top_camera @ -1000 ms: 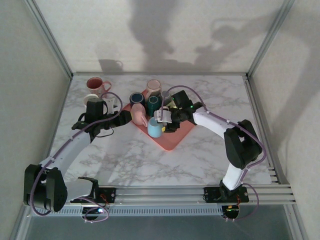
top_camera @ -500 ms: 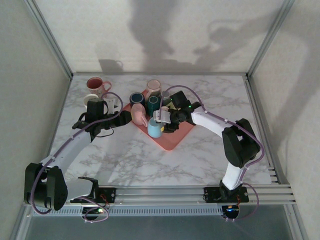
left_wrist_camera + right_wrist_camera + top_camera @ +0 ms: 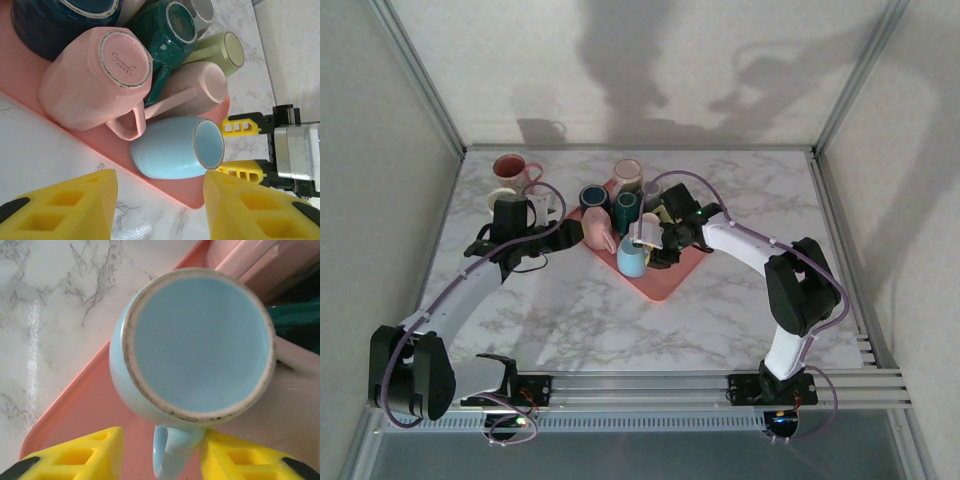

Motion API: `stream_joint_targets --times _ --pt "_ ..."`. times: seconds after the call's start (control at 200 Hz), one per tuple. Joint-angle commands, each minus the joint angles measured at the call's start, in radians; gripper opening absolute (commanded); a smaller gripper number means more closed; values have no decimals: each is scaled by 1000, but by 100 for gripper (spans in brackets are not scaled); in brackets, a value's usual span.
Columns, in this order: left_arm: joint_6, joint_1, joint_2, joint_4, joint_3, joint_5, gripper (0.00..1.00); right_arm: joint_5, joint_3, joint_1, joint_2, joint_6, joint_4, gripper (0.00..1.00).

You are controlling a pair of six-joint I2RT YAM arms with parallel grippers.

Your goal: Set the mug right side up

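Over the last second my right jaws have drawn in and slid a little closer to the light blue ceramic mug (image 3: pixel 200 345). They now stand one on each side of its handle (image 3: pixel 172 455), and the right wrist view shows this best. One yellow foam finger (image 3: pixel 240 455) looks to be against the handle, while the other one (image 3: pixel 75 457) has a sliver of tray showing between it and the handle. So these jaws are narrowed but not yet pinching anything.

The mug itself has not moved. It stands upside down at the near corner of the flat pink plastic tray (image 3: pixel 65 410), its unglazed base ring facing up at my wrist camera. The white marble-patterned bench (image 3: pixel 45 290) begins just past the tray's edge. Close behind the mug are a pale pink ceramic mug (image 3: pixel 95 80) and a dark green ceramic mug (image 3: pixel 160 40), both base-up as well.

My left jaws are about half open and empty, as they were a second ago. They hang over the bench just beside the tray, pointed at the same cluster of mugs.

I judge that the approach is finished and the grip is closing, so the turn-over has not started. The handle is thin and curved, and a hold that is off-centre could let the mug swing when it is lifted and knock its neighbours.
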Motion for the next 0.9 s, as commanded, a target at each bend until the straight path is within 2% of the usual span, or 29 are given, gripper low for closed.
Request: stream_joint_targets --times 0.0,0.406,0.646,0.896 --pt "1 -4 3 -15 20 0 48 -13 -9 18 -3 34 -51 43" --pt "-1 -4 -6 -12 4 -6 48 70 73 30 88 176 -82 41" --pt "5 -4 -8 -13 -3 -9 48 63 85 32 90 264 -47 40" --pt "-6 -4 -9 0 -9 -7 48 77 93 41 74 290 -59 40"
